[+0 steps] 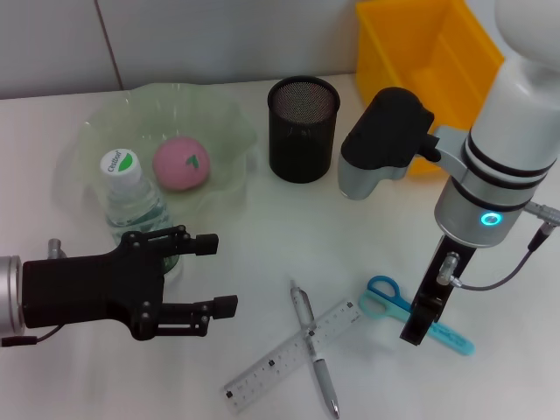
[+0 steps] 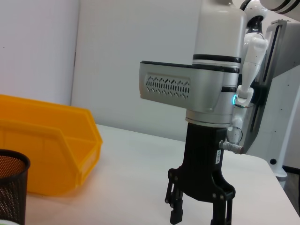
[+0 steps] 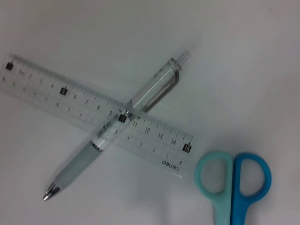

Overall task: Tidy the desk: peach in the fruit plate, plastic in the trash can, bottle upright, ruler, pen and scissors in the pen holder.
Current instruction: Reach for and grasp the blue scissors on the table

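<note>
The peach [image 1: 181,163] lies in the fruit plate [image 1: 223,122]. Just in front of the plate the bottle [image 1: 129,197] stands upright. My left gripper [image 1: 219,274] is open, raised and just in front of the bottle, holding nothing. The ruler lies crossed over the pen near the desk's [image 1: 262,219] front edge; both also show in the right wrist view as pen [image 3: 140,101] and ruler [image 3: 56,91]. My right gripper [image 1: 422,317] hangs open right above the scissors [image 1: 385,293], whose handles [image 3: 234,180] show below its wrist. The pen holder [image 1: 303,129] and trash can [image 1: 429,52] stand at the back.
The right arm's grey and black forearm [image 1: 381,144] reaches over the desk in front of the trash can. In the left wrist view the right gripper [image 2: 199,213] points straight down, with the trash can [image 2: 47,154] and pen holder [image 2: 9,187] off to one side.
</note>
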Motion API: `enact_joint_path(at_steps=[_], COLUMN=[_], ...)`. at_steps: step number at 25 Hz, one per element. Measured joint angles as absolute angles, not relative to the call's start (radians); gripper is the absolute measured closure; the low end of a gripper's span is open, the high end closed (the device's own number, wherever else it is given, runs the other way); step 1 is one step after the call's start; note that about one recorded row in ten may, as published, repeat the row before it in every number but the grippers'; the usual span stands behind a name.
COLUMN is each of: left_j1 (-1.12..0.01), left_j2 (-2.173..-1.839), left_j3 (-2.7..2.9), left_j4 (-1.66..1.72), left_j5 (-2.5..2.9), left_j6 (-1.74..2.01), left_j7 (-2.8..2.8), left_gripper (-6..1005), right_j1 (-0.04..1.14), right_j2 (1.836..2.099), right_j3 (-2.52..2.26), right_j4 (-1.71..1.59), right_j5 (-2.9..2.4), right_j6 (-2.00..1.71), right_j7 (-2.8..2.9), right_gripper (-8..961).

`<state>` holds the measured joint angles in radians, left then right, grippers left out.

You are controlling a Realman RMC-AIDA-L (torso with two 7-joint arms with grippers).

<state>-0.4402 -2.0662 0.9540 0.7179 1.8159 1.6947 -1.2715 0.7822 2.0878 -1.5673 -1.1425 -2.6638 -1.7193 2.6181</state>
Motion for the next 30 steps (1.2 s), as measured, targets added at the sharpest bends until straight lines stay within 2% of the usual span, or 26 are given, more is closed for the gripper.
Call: enact_joint_path(at_steps=[25,30], left_j1=[-0.439,-0.439], left_j2=[-2.066,-2.066], left_j3=[0.955,0.957], left_j4=[0.718,0.718], left_j5=[1.814,1.812], left_j6=[1.695,1.695], left_j7=[-1.272,-1.272], left_gripper=[180,180], right_j1=[0.779,0.779], right_j2=[2.088,2.088], right_j3=[-1.610,-1.617], right_j4=[-1.117,-1.116], right_j5=[-2.667,-2.670], right_j6=[-1.672,-1.666], right_j7=[2.643,2.643], right_gripper=[261,421])
